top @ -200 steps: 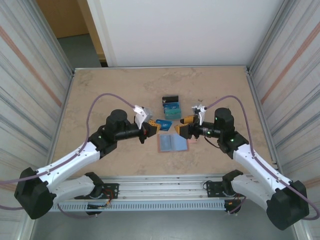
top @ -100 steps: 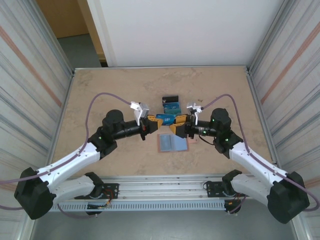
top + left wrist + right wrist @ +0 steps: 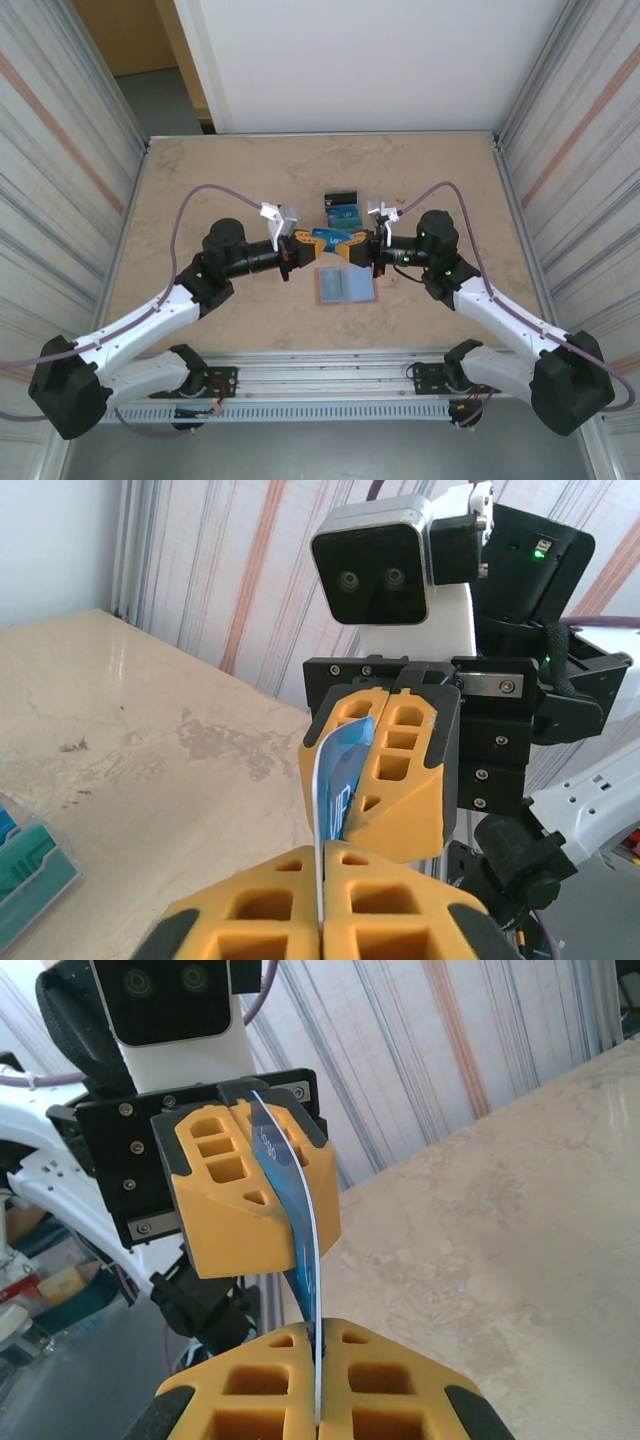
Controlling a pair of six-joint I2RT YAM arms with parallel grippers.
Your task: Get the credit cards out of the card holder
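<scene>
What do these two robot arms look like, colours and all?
The left arm and right arm have white segments with black joints, each with a small green light. A purple cable loops along each. Each wrist carries a black-fronted camera box. The left end effector and right end effector each have two chunky orange-yellow fingers with hollow cut-outs and dark edges.

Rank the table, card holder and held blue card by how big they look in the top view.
1. table, by far the largest.
2. card holder, lying open.
3. blue card, smallest as seen; its ends are covered and it is raised toward the camera, so its true size is unsure.
</scene>
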